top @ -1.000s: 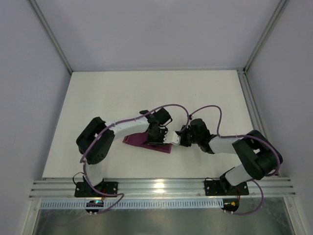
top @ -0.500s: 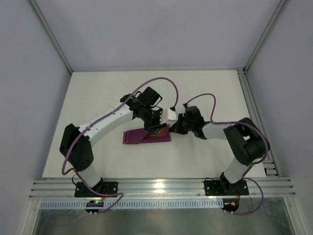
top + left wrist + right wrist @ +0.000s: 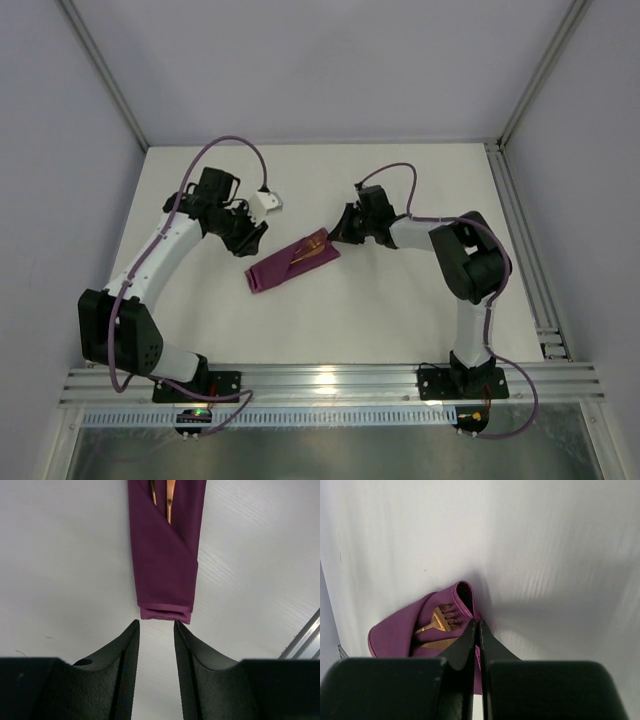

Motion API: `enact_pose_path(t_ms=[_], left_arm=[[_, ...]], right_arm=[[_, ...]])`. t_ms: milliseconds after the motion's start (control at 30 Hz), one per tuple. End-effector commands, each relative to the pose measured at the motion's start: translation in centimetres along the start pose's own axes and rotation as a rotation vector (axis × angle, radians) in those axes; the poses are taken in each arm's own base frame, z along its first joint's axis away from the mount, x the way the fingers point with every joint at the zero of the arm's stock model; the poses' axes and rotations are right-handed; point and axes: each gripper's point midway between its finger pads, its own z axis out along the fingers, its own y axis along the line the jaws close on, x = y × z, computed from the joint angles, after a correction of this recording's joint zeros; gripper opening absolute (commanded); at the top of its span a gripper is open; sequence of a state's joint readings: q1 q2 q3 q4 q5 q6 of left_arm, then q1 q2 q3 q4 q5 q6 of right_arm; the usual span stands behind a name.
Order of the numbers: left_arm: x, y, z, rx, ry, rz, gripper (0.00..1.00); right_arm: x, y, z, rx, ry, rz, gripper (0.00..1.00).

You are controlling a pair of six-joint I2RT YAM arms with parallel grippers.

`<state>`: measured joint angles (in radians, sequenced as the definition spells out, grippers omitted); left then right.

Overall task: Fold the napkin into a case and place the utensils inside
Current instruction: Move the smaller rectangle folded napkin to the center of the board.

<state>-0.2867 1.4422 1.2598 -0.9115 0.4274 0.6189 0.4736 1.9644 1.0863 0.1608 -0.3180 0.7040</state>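
since the napkin (image 3: 280,272) already lies folded as a narrow layered case (image 3: 165,555), and the copper utensils (image 3: 170,497) sit tucked under its slanted flap with their upper ends showing, we judge the task nearly finished. in the right wrist view we see the fork (image 3: 440,620) with its tines at the mouth and a second flat copper piece just below it. the case lies slantwise near the middle of the table (image 3: 400,320), its open end toward the far right and its closed end toward the near left.

the right gripper (image 3: 475,624) is squeezed fully together at a corner of the mouth, where the cloth rim stands up in a small loop. it appears to pinch that edge, though the contact itself is hidden behind the fingers. the left gripper (image 3: 156,625) hangs near the closed end without touching it, its jaws partway apart with only bare table between them, holding nothing.

what is left, as we read it, is small: release the rim so it lies flat, perhaps square the case up, and draw both arms clear. the risk we see is that the raised corner drags the cloth or shakes the utensils loose on release.
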Motion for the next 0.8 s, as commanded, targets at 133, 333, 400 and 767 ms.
enact_pose_path(t_ms=[133,333,400,767], left_arm=[[3.4,1.1,-1.2,-0.025,-0.015,-0.134,0.36],[5.5,1.5,-2.1,-0.046,-0.009,-0.185,0.35],[5.6,1.3,-2.2,-0.036,-0.011,-0.194,0.36],[7.8,3.0,-3.1,-0.161,0.060,-0.295,0.36]], right_arm=[[-2.9,2.0,2.2,-0.031,0.010,-0.020,0.04],[-2.5,1.2,2.2,0.002,0.023,-0.035,0.07],[-2.5,1.2,2.0,0.008,0.027,-0.047,0.11],[-7.5,1.6,-3.3,0.127,-0.067,-0.169,0.47]])
